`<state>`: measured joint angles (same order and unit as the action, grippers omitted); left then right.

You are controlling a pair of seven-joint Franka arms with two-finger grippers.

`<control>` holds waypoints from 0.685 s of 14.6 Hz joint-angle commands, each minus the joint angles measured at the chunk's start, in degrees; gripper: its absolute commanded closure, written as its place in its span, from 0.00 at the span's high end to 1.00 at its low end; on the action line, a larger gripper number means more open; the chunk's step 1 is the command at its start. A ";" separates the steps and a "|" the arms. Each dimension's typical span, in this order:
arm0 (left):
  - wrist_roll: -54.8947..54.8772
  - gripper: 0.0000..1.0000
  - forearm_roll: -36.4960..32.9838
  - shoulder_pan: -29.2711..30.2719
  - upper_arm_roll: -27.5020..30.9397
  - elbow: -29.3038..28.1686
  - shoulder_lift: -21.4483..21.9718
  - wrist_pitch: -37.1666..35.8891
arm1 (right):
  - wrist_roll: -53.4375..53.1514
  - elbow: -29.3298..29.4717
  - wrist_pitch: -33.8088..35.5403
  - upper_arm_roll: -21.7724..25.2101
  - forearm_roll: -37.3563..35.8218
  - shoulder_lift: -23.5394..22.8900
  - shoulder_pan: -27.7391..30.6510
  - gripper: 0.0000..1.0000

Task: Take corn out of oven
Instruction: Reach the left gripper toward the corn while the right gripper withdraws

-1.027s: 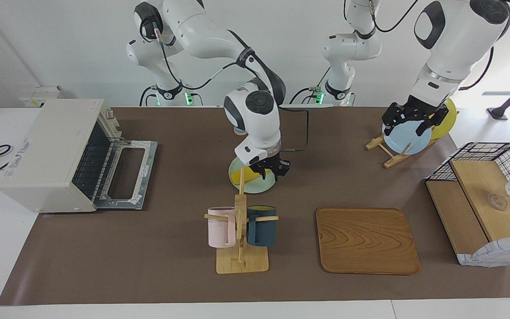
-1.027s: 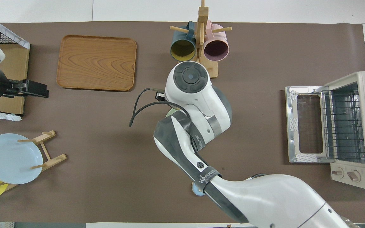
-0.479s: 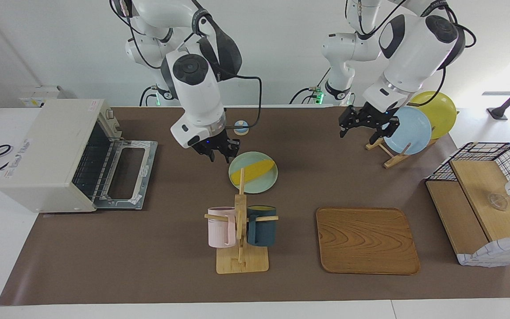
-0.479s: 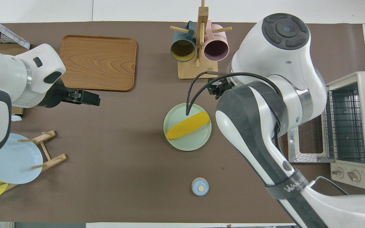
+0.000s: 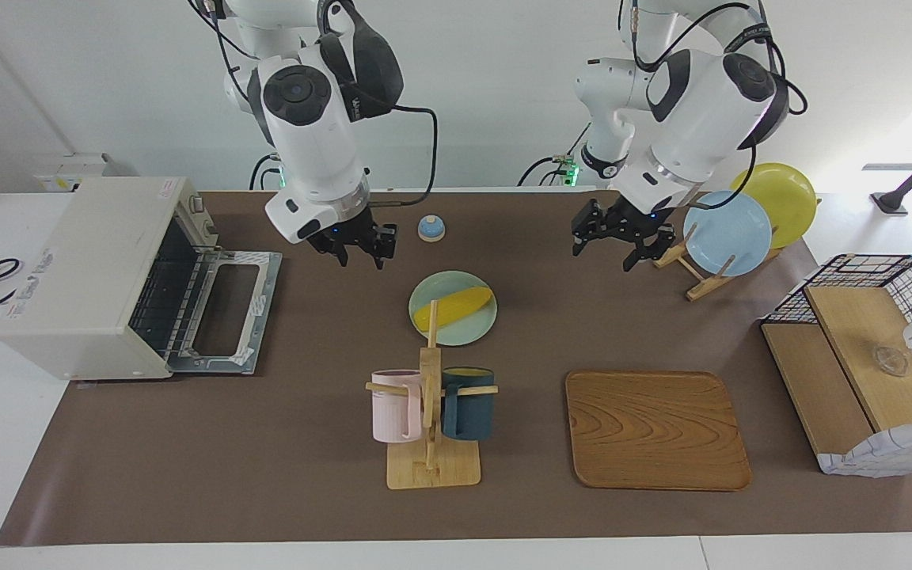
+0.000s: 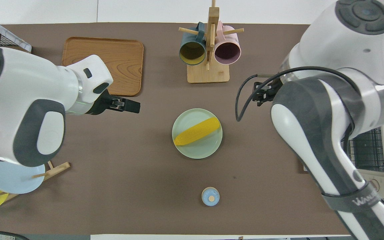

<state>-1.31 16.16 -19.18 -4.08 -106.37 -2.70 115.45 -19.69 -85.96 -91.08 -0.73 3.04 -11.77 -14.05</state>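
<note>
- Lying on the pale green plate [image 5: 472, 328] mid-surface, the corn [image 5: 453, 309] sits well apart from the oven [image 5: 100, 277], whose door hangs open
- Right tool [image 5: 357, 247] hovers released between oven and plate, holding nothing
- Left tool [image 5: 621, 236] hangs spread wide and empty, near the blue plate [image 5: 729, 231] on its rack

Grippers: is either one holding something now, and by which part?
Nothing is held. Left gripper and right gripper are both empty; the corn lies on the plate.
</note>
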 commanded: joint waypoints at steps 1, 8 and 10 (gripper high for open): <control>-4.90 1.00 1.07 -4.37 0.91 -0.07 -3.70 3.38 | 7.72 -1.49 0.64 1.25 -0.67 2.89 3.59 1.00; -10.64 1.00 1.15 -13.33 0.83 2.65 -12.75 6.45 | 15.73 -6.39 2.67 8.11 -2.77 8.77 3.24 1.00; -10.64 1.00 1.42 -15.44 0.83 6.76 -17.93 7.59 | 16.17 -10.69 -0.04 8.11 -4.09 10.61 3.07 1.00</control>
<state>-10.18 16.36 -32.25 -4.25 -104.85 -14.90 122.14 -4.85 -90.28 -87.83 7.38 0.58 -4.36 -10.41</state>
